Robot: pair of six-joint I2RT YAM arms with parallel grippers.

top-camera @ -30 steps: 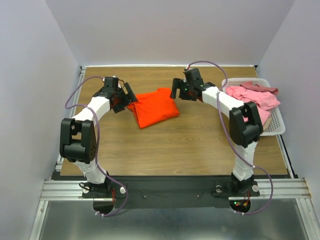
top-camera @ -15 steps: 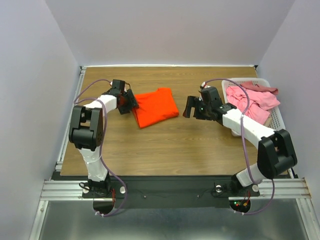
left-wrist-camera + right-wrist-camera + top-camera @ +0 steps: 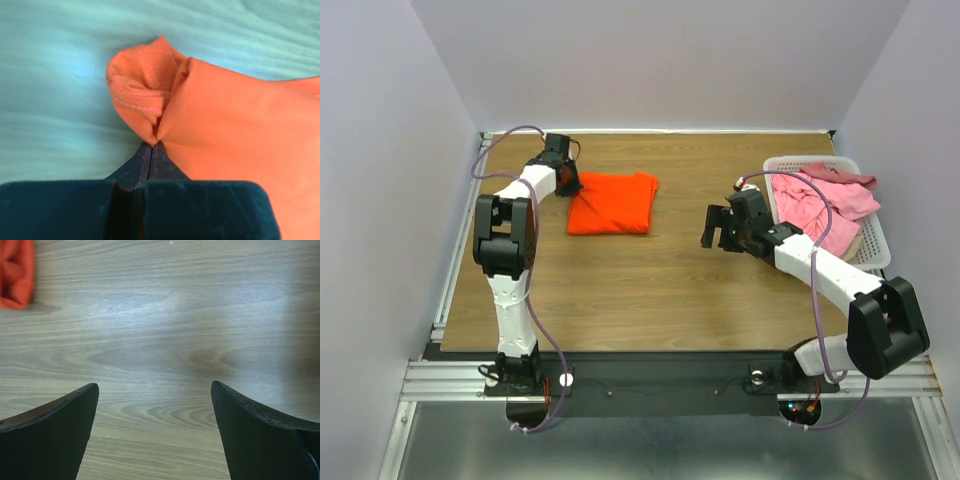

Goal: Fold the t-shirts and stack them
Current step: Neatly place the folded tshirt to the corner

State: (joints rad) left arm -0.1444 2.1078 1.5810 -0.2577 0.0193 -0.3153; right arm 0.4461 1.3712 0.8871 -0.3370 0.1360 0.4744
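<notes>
The left pincer (image 3: 152, 150) is clamped tight on the far-left corner of a folded orange-red t-shirt (image 3: 615, 203). The shirt is soft knit with a ribbed band and lies on the wood-grain bench (image 3: 650, 290). The right pincer (image 3: 154, 386) hangs spread wide above the bench, holding nothing. Crumpled pink t-shirts (image 3: 825, 200) fill a white slatted basket (image 3: 877, 255) at the right.

Pale lavender walls (image 3: 670, 60) enclose a wood-grain table (image 3: 650, 290) on three sides.

In the left wrist view the counter (image 3: 55, 65) is blurred, and the orange t-shirt (image 3: 235, 135) runs off the right edge. The right wrist view crops it at the top-left corner. The pink t-shirts (image 3: 825, 205) lie heaped; their number cannot be told.
</notes>
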